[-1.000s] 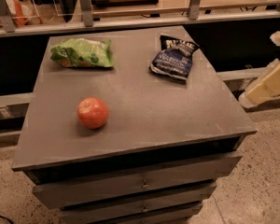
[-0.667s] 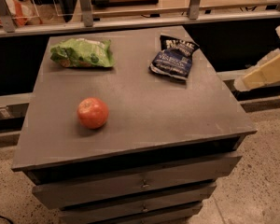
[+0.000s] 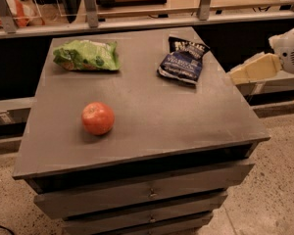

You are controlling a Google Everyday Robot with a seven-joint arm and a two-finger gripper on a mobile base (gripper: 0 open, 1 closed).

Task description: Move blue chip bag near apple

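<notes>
The blue chip bag (image 3: 182,60) lies flat on the grey cabinet top (image 3: 161,116), around one o'clock from its middle, close to the far right corner (white lettering facing up). The apple (image 3: 97,118) sits at about eight o'clock, on the near left part and well apart from the bag. A green snack bag (image 3: 86,56) lies at eleven o'clock. The gripper (image 3: 247,72) hangs off the cabinet's right side, roughly three o'clock, near the edge and clear of the blue bag. Whether it is open or closed I cannot tell.
</notes>
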